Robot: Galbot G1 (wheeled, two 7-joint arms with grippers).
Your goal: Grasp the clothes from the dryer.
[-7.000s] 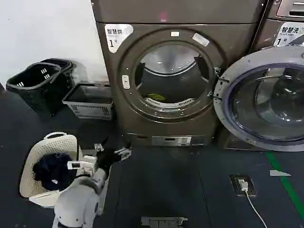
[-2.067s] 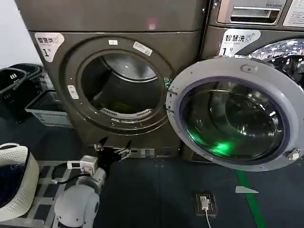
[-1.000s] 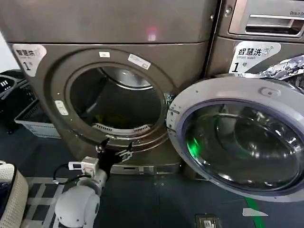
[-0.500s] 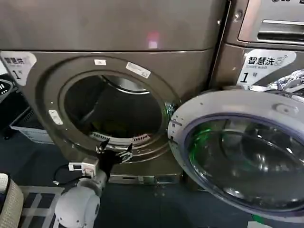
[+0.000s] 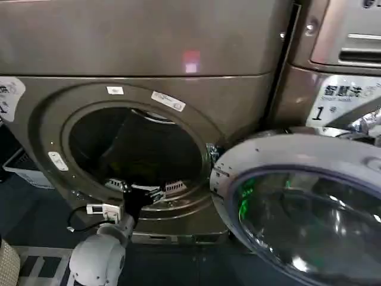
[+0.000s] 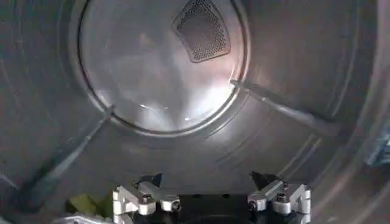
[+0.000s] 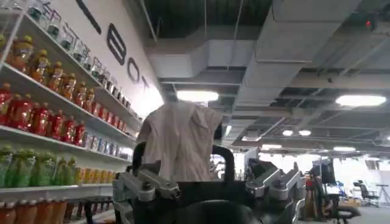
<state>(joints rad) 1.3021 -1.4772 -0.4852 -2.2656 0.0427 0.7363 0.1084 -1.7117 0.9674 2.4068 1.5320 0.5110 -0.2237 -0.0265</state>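
One end effector at work: the left, poised at the lower lip of the dryer porthole, fingers spread wide, released, grasping nothing. White arm rising from the bottom of the head view up to that lip. Door swung fully open to the right, glass facing out, covering the lower front of the neighbouring machine. Part of a white sticker at the dryer's upper left edge.

From the left wrist, a look straight into the steel drum: round back wall with a mesh vent, two raised ribs running along the drum side. Left end effector low in that view, both fingertips well apart and touching nothing. A bit of yellow-green clothes lying on the drum floor, beside one finger, mostly cut off at the edge.

Right end effector aimed up toward ceiling lights, fingers apart, released. Beige cloth draped over a black frame just beyond it; contact impossible to tell. Shelves of bottles along one side.
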